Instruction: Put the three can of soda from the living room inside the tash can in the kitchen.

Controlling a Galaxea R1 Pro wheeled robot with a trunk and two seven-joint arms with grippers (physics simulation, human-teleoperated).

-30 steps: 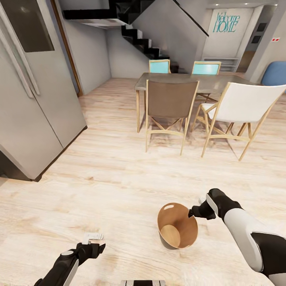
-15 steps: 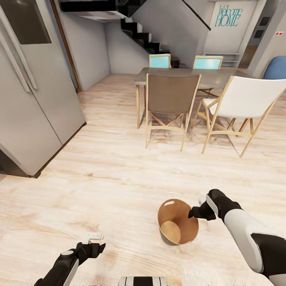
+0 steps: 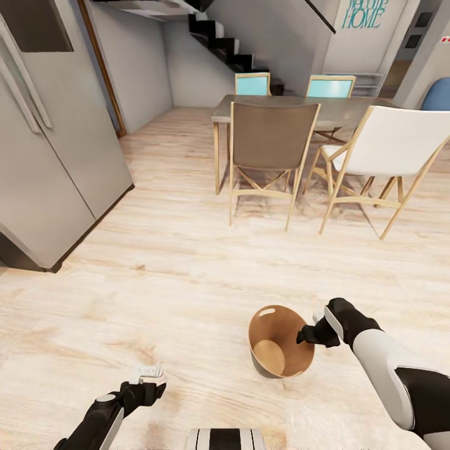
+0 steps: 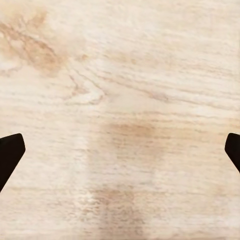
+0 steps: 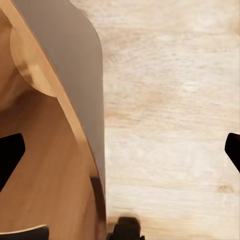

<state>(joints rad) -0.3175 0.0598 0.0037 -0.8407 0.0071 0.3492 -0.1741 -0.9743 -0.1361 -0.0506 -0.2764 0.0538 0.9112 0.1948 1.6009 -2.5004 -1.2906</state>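
on floor, trash can (image 3: 281, 350) rim touching right pincer (image 3: 307, 335).

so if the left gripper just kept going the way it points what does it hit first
Most likely the bare wooden floor. The left gripper has its fingers spread wide with only floorboards between them in its wrist view, nothing else in line. How far off the floor is can't be judged.

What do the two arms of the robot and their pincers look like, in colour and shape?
In the head view the right arm has a smooth light grey shell with black at the joints, and a black right pincer. The left arm is mostly black with a light grey strip; the left pincer has black fingers. In the wrist views the fingertips look black and wedge-shaped. No cables or markings are visible.
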